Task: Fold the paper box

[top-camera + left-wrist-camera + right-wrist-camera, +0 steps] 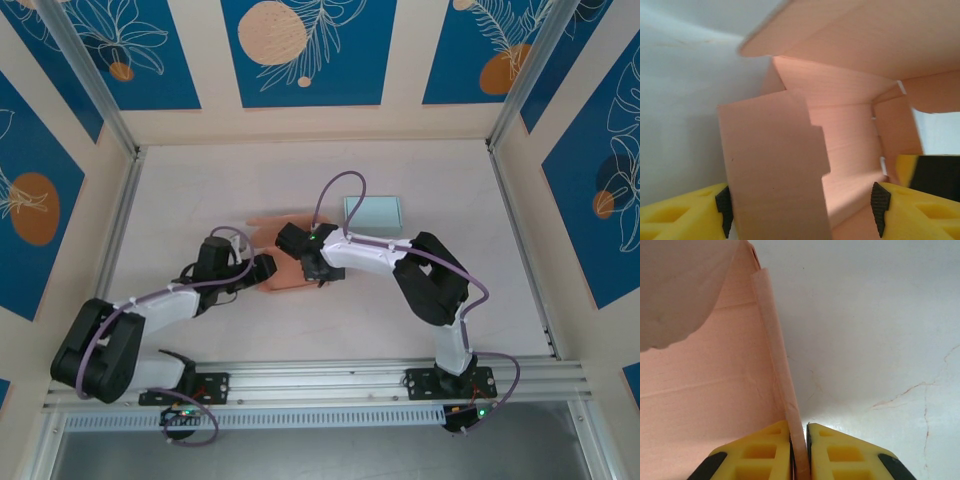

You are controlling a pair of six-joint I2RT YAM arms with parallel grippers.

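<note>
The pink paper box [288, 276] lies partly folded on the white table between my two arms. From the left, my left gripper [262, 268] reaches into its open end. Its jaws stand open [802, 207] around an upright notched flap [772, 165], which sits close to the left pad [724, 205]; the right pad [880, 207] is well apart from it. Behind the flap are the box's inner walls [840, 95]. My right gripper [312, 268] is shut [799, 452] on the thin top edge of a box wall [775, 355].
A pale teal box [372, 210] lies flat on the table just behind the right arm's wrist. White table [880, 330] lies bare to the right of the pinched wall. Blue patterned panels and metal rails enclose the workspace.
</note>
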